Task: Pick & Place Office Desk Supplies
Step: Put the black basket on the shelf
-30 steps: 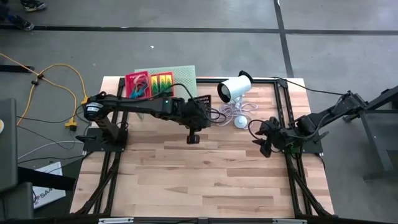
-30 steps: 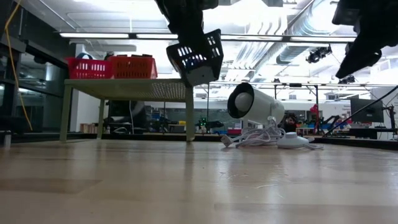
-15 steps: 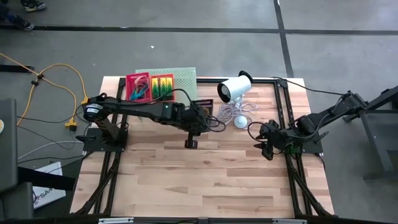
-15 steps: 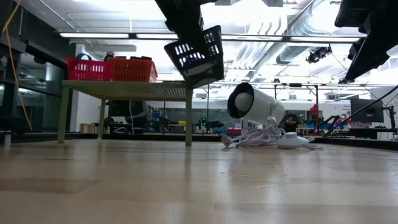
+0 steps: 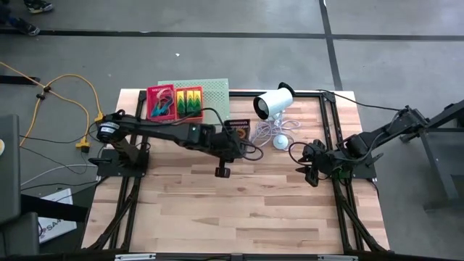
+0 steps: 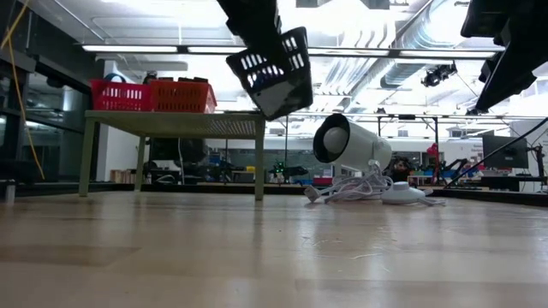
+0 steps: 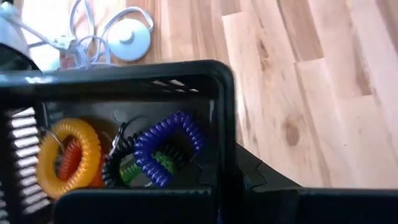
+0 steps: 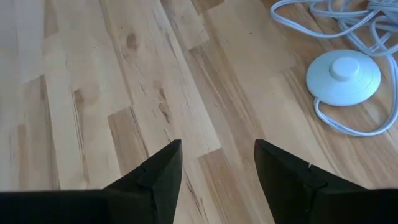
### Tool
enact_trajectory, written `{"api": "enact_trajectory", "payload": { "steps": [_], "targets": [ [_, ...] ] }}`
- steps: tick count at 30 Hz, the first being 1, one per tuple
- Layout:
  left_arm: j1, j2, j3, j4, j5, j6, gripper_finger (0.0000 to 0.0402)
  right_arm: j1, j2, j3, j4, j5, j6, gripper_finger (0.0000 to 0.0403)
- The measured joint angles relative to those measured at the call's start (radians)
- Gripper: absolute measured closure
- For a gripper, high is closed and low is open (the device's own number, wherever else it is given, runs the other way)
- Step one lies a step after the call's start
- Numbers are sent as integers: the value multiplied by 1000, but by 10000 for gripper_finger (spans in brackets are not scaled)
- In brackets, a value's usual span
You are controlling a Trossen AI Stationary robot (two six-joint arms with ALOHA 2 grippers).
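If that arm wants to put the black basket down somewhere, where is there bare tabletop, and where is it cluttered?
The left gripper holds the black basket in the air. Bare wood fills the table's near half, and lies between the two arms. The far edge is crowded: the green stand with red baskets, the white device and its cable. The right gripper waits, open.

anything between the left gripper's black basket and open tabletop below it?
Nothing visible. The left gripper holds the black basket tilted in the air, coil loops inside. Bare table lies beneath it. The white device and the green stand sit off to either side. The right gripper waits apart.
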Motion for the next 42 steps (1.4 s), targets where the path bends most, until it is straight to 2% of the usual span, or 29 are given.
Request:
{"api": "enact_trajectory", "payload": {
  "steps": [14,18,21,27,37,42],
  "targets": [
    [-67,0,7,-25,-36,-18,401,0,0,0,0,0,0,215],
    [-56,0,49,-85,-46,-9,401,0,0,0,0,0,0,215],
    [-41,0,109,-156,-90,6,401,0,0,0,0,0,0,215],
    [9,0,205,-284,-159,43,401,0,0,0,0,0,0,215],
    [169,19,218,-366,-166,105,401,0,0,0,0,0,0,215],
    [225,91,265,-384,-166,120,401,0,0,0,7,0,0,215]
  ]
}}
